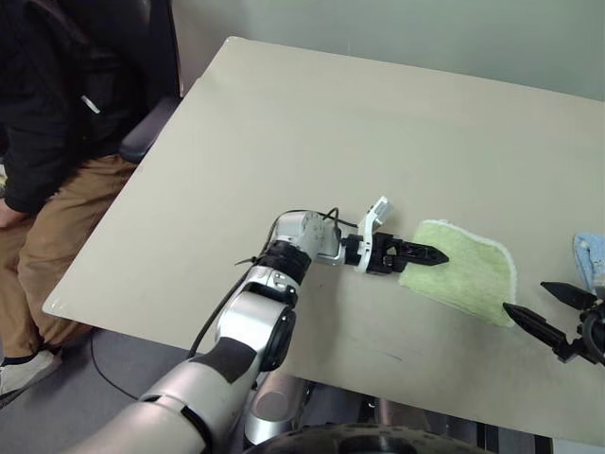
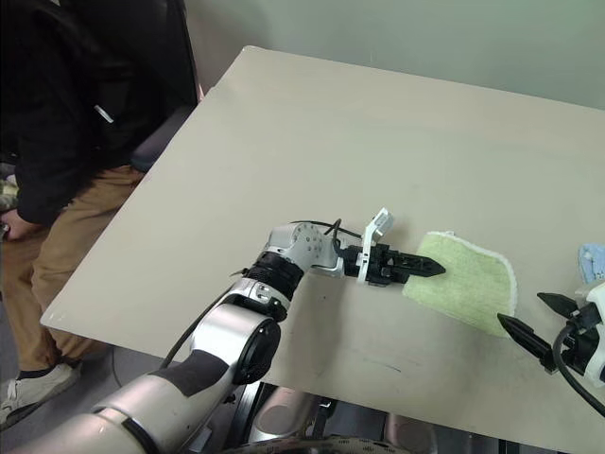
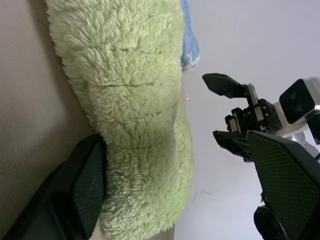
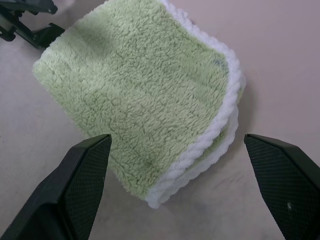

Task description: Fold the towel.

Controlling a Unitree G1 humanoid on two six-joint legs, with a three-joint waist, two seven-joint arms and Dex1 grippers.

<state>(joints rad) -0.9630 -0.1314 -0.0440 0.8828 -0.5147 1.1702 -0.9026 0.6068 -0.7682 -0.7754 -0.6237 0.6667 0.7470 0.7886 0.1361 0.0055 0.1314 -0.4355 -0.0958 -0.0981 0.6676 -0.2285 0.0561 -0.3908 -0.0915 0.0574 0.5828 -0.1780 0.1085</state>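
The towel (image 1: 463, 270) lies folded into a small light green pad with a white stitched edge, on the right part of the table (image 1: 284, 142). My left gripper (image 1: 427, 254) reaches in level from the towel's left side and stands open over its left edge. In the left wrist view the towel's fold (image 3: 140, 125) rests against one of the fingers (image 3: 85, 185), with a wide gap to the other. My right gripper (image 1: 525, 297) hangs open just off the towel's near right corner, holding nothing. In the right wrist view the towel (image 4: 145, 95) lies ahead of the spread fingers (image 4: 85, 175).
A light blue towel (image 1: 591, 255) lies at the table's right edge, close behind my right gripper. A person (image 1: 57, 113) in a dark jacket and tan trousers sits at the table's left side. The table's near edge runs well short of both grippers.
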